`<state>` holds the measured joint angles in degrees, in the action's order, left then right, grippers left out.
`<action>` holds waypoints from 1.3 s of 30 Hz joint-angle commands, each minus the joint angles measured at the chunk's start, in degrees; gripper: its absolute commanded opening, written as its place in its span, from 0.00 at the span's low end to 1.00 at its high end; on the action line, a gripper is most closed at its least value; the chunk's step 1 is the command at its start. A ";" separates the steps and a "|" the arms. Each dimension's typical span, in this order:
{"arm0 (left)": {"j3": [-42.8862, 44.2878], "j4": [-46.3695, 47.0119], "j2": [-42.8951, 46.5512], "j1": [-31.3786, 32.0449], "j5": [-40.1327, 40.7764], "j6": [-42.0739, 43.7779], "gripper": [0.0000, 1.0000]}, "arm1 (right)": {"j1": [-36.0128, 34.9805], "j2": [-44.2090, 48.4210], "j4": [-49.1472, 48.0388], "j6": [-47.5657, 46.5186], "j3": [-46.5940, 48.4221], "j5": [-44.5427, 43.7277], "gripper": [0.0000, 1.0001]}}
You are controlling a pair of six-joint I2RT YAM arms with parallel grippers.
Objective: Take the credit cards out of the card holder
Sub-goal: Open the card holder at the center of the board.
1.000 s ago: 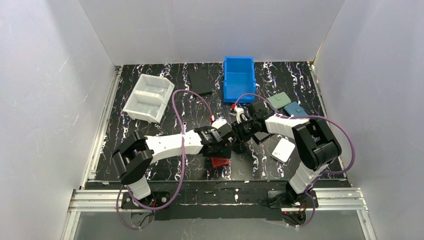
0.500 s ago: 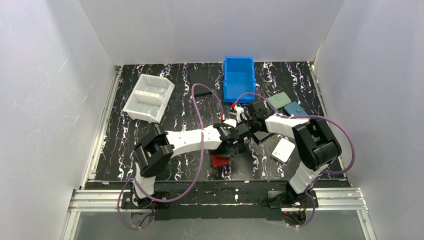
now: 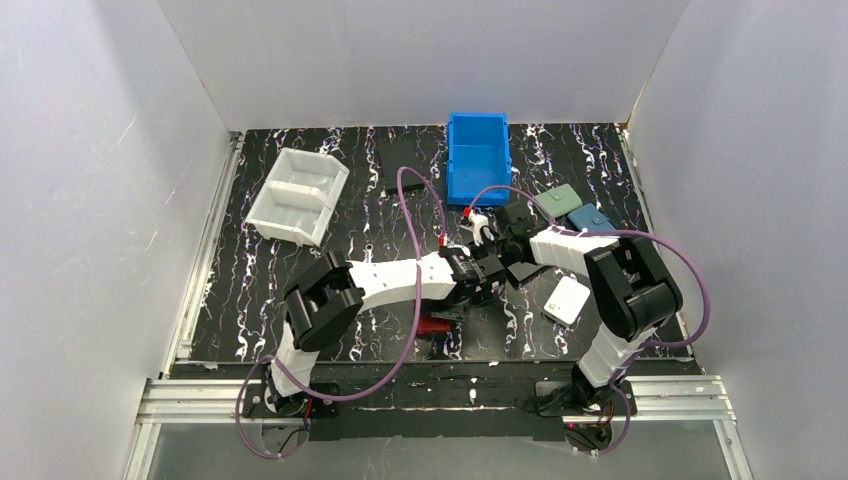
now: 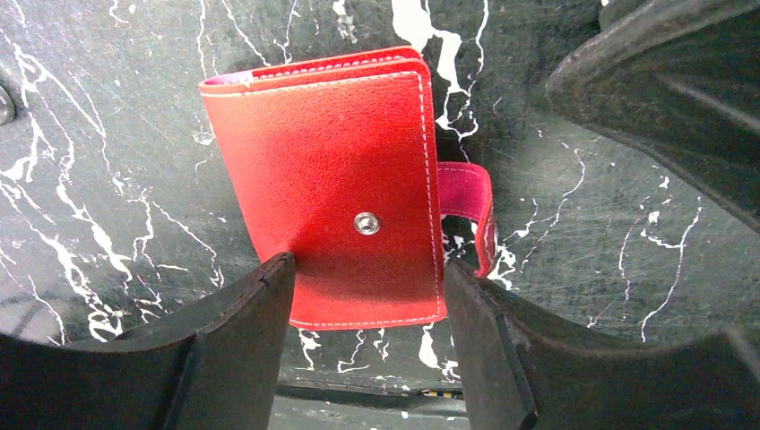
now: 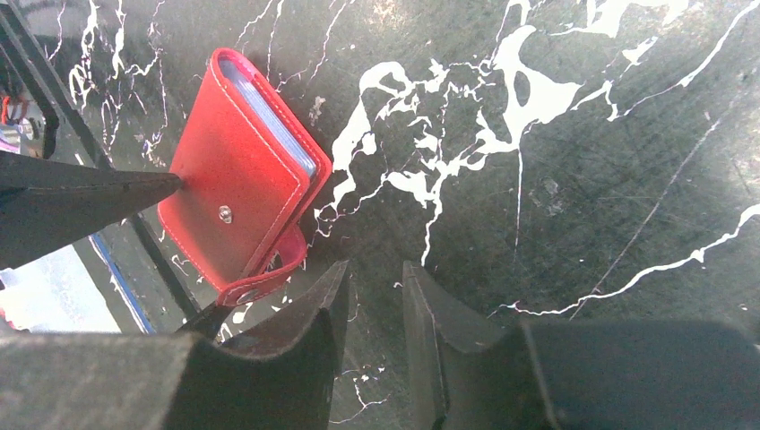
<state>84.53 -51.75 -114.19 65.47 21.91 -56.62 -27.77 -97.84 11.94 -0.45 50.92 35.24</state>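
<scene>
The red card holder point(image 4: 332, 161) lies folded shut on the black marbled table, its snap tab point(image 4: 466, 193) hanging loose. In the top view it point(image 3: 436, 324) sits near the front edge. My left gripper point(image 4: 363, 269) is open, its fingers point(image 4: 260, 305) on either side of the holder's near end. My right gripper point(image 5: 376, 273) is open only a narrow gap with nothing in it, just beside the holder point(image 5: 237, 197) and its tab. Pale blue pocket edges point(image 5: 269, 116) show at the holder's side. No credit cards are in view.
A blue bin point(image 3: 478, 150), a white divided tray point(image 3: 297, 195) and a black flat case point(image 3: 403, 160) stand at the back. Teal point(image 3: 560, 198) and blue point(image 3: 590, 218) wallets and a white wallet point(image 3: 568, 298) lie at the right.
My left arm has swung right, its gripper staying over the red holder. The right arm and the holder have not moved.
</scene>
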 commanded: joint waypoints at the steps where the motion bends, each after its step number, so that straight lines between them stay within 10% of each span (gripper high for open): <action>1: -0.70 -2.49 0.43 0.27 3.40 -1.86 0.56 | 0.32 0.19 0.11 -0.87 2.13 1.51 0.37; 9: -5.23 0.41 5.99 0.18 5.21 -1.21 0.07 | 0.69 0.50 0.10 -0.78 2.08 2.37 0.37; 23: -21.51 20.22 26.91 -0.81 0.51 10.77 0.00 | 0.70 1.91 2.13 -6.88 2.23 15.77 0.53; 28: -26.30 26.00 29.60 -0.87 -5.01 18.62 0.56 | 0.70 1.81 1.21 -5.75 2.08 15.25 0.58; 39: -22.74 20.27 21.57 -0.79 0.09 27.53 0.70 | 0.70 1.45 0.54 -4.09 2.17 11.28 0.57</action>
<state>59.42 -29.65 -91.20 64.77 19.18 -33.98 -27.33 -97.78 13.37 -4.71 51.22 47.09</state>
